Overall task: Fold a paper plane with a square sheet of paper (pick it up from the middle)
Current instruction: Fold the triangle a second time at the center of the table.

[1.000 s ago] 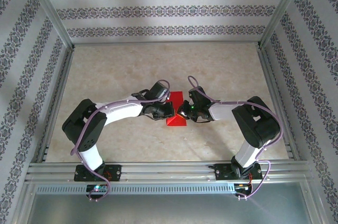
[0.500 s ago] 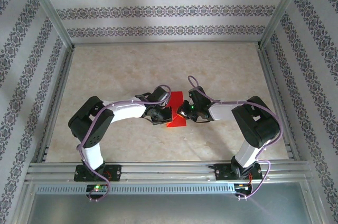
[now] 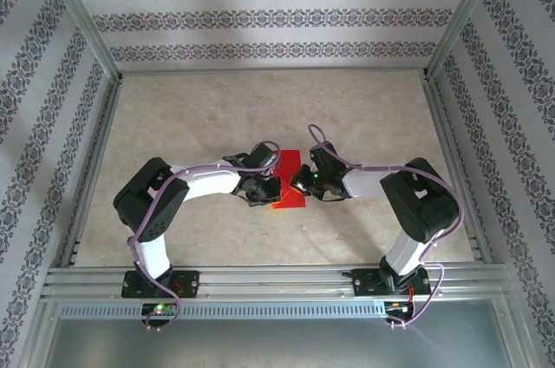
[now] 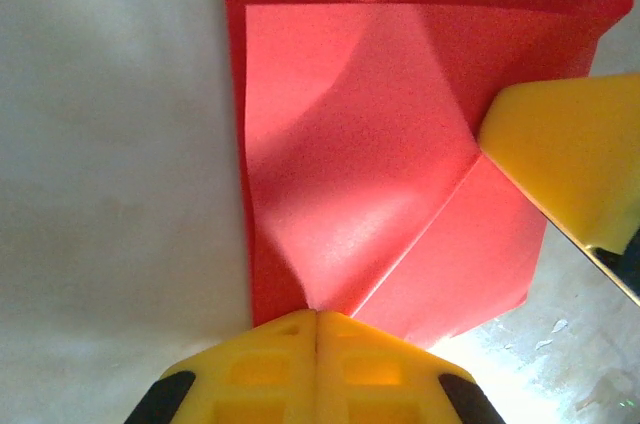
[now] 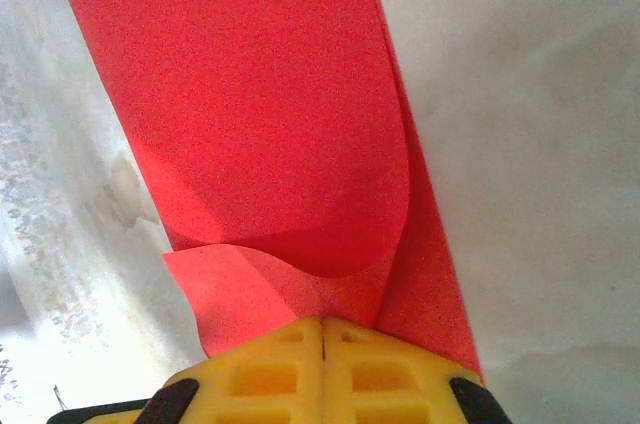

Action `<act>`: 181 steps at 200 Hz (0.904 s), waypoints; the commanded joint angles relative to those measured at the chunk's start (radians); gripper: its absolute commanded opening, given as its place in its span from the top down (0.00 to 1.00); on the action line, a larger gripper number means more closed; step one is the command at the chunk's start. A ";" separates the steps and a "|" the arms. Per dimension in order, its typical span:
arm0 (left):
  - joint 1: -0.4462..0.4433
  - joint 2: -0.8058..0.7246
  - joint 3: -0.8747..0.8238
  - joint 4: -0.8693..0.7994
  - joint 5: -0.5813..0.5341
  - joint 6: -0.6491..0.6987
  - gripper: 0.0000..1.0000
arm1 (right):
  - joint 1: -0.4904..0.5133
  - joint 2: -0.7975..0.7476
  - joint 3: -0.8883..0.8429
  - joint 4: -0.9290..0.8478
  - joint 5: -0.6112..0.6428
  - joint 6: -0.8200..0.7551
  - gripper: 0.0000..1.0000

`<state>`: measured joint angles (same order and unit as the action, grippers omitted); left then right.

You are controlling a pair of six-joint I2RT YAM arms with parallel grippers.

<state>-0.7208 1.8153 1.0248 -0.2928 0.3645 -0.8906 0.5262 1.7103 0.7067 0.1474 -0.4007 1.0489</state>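
The sheet of red paper [image 3: 290, 161] lies flat on the pale marbled table [image 3: 260, 108], about midway between the left and right edges and a little nearer the near edge than the far one. It is partly folded. Both my arms bend inward over it from either side, so my two grippers meet at the sheet and almost face each other.

My left gripper [image 3: 271, 184] is clenched. In its own wrist view, the two yellow fingers [image 4: 270, 364] are pressed together with no gap. Their tips sit right at the near edge of the paper, where a diagonal crease runs down to them. A folded flap lies over the lower layer ahead of the tips, its straight edge parallel to the sheet's left edge. I cannot tell whether any paper is caught between these fingers or whether they only touch it. To the right in that view, a yellow finger of my other gripper rests on the flap.

My right gripper [image 3: 297, 182] is also clenched. From its wrist camera, a layer of the sheet curls up off the table in a soft bend and runs into the seam between my yellow fingers [image 5: 380, 369], so I am pinching the paper there. The rest of the sheet stretches away from the tips as a long red strip on the table.
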 commanded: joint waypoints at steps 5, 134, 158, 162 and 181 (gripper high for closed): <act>-0.009 0.018 -0.022 -0.068 -0.016 0.028 0.98 | 0.003 0.052 -0.019 -0.129 0.085 -0.004 0.98; -0.006 0.040 0.076 -0.041 0.004 0.053 0.96 | 0.003 0.055 -0.012 -0.132 0.072 -0.012 0.98; -0.007 0.052 0.070 -0.067 0.014 0.058 0.96 | 0.002 0.055 -0.012 -0.134 0.072 -0.010 0.98; -0.009 0.052 0.065 -0.068 0.017 0.059 0.96 | 0.003 0.055 -0.012 -0.134 0.072 -0.010 0.98; -0.008 0.043 0.049 -0.079 0.025 0.059 0.96 | 0.003 0.055 -0.012 -0.135 0.072 -0.010 0.98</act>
<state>-0.7208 1.8545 1.0798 -0.3046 0.3752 -0.8536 0.5262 1.7111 0.7116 0.1390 -0.4007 1.0485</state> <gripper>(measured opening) 0.046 0.048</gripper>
